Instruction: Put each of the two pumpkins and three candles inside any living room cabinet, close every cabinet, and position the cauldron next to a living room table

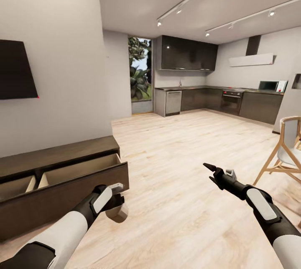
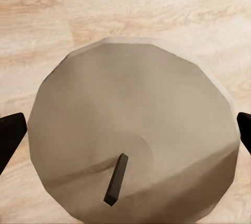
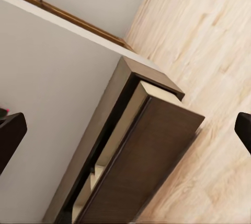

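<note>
The left arm is reaching forward beside the open cabinet (image 1: 79, 177), its left gripper (image 1: 116, 206) clasping a beige candle (image 2: 130, 130) between its fingers, wick showing

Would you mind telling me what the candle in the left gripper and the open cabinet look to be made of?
Candle: matte beige-grey, wax-like, faceted, with a dark wick. Cabinet: dark-brown wood-look fronts with faint grain, satin finish, pale beige interior; being a render, real material is uncertain.

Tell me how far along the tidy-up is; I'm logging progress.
Done: the cabinet drawer stands pulled open. In hand: the left gripper holds a candle just in front of it; the right gripper is open. Left: stowing this candle and shutting the drawer. The drawer's visible interior looks empty.
</note>
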